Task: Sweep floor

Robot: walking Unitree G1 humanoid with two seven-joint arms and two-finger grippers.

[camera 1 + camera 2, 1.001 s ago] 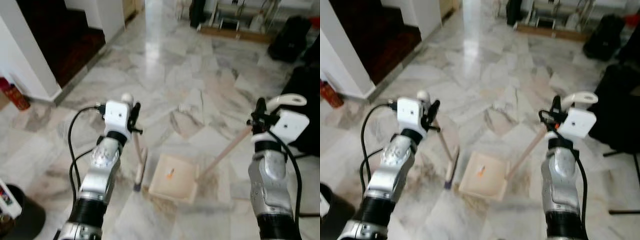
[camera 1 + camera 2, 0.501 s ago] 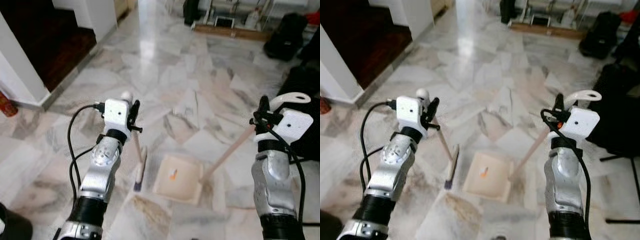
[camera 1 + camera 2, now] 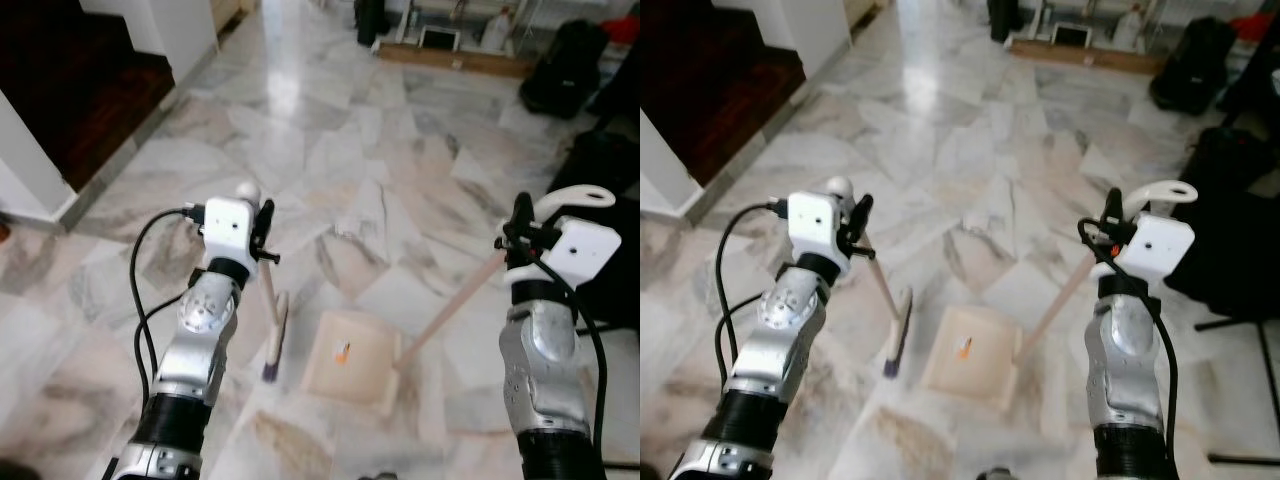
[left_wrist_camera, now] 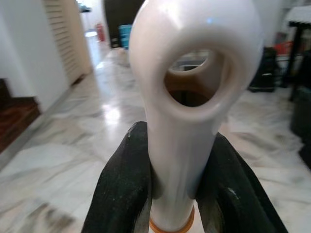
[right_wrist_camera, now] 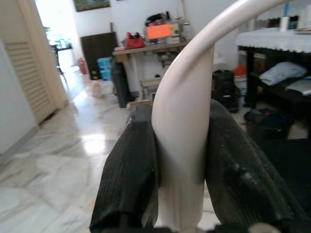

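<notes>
- Left eye view: the left gripper (image 3: 262, 232) is closed around the top of the broom (image 3: 272, 330) handle. The handle runs down and a little forward to the brush head, which rests on the marble floor (image 3: 330, 150). Just to the right of the brush lies the dustpan (image 3: 352, 362), flat on the floor, with a small orange scrap (image 3: 342, 350) inside it. The brush and the pan's near edge sit close together but apart. The dustpan's long pale handle rises at a slant to the right gripper (image 3: 520, 235), which grips it just below its white curved end. A dark stairway (image 3: 70, 90) opens at the upper left beside a white wall, and a black bag (image 3: 560, 70) stands at the upper right.
- Right eye view: the same scene; the broom (image 3: 892, 330) leans from the left gripper (image 3: 855, 225) down to the floor, and the dustpan (image 3: 970, 365) lies between the two arms, its stick going up to the right gripper (image 3: 1110, 225).
- Left wrist view: two black fingers (image 4: 126, 184) press on either side of the broom's white handle end, which has a round hanging hole (image 4: 194, 82) and an orange ring at its base.
- Right wrist view: two black fingers (image 5: 131, 170) clamp the dustpan's cream handle (image 5: 184, 141), which curves off above them. Behind stand a table (image 5: 150, 48) with cluttered things and a louvred door (image 5: 34, 73).
</notes>
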